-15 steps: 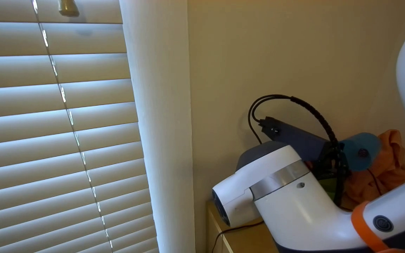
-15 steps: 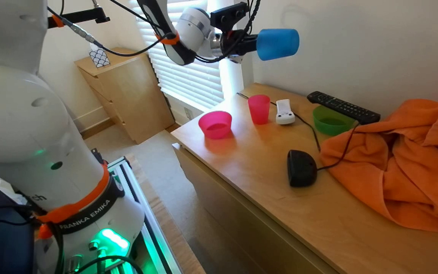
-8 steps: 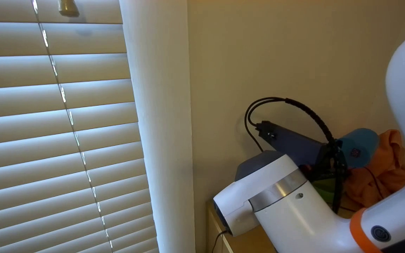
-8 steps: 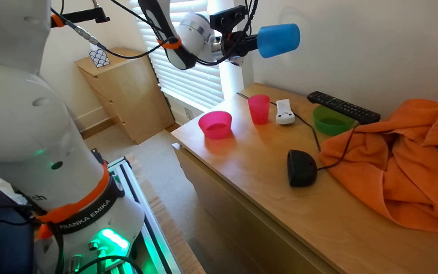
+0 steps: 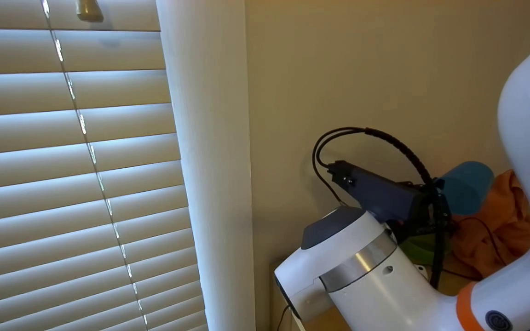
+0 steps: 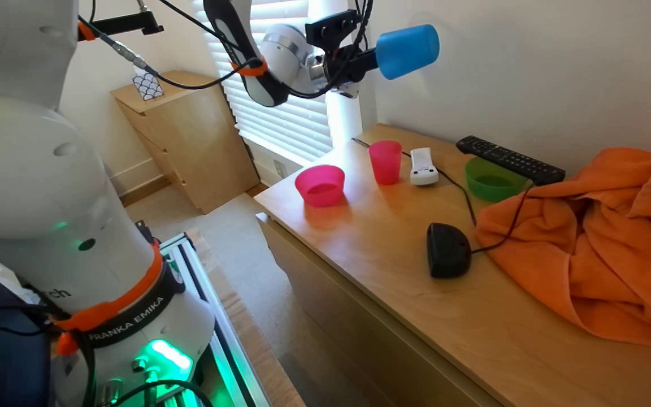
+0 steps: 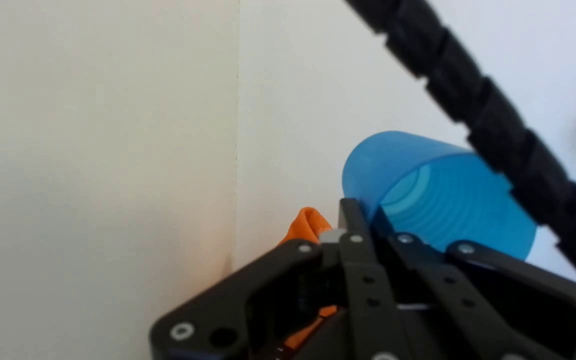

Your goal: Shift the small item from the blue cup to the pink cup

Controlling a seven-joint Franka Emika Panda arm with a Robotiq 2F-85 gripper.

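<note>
My gripper [image 7: 366,220] is shut on the wall of the blue cup [image 7: 403,155], one finger outside and one inside. The cup is held high above the tabletop, lying nearly sideways, its closed end up and away and its mouth towards the gripper. It shows in both exterior views [image 6: 407,51] [image 5: 465,186]. In the wrist view no item shows in the visible part of its inside; fingers and cable hide some of it. The pink cup [image 6: 385,163] stands upright on the tabletop, lower than the gripper [image 6: 377,58]. The small item is not visible.
On the tabletop [image 6: 393,249] are a pink bowl [image 6: 320,186], a white device [image 6: 424,167], a black device [image 6: 448,250] with a cable, a green bowl [image 6: 486,180] with a remote [image 6: 511,160] across it, and an orange cloth [image 6: 602,237]. Walls and blinds [image 5: 72,184] are close.
The blue cup has tilted, its closed end rising, and has shifted slightly left in both exterior views. A dark reddish spot seen earlier on the cup no longer shows. The wrist has dipped.
</note>
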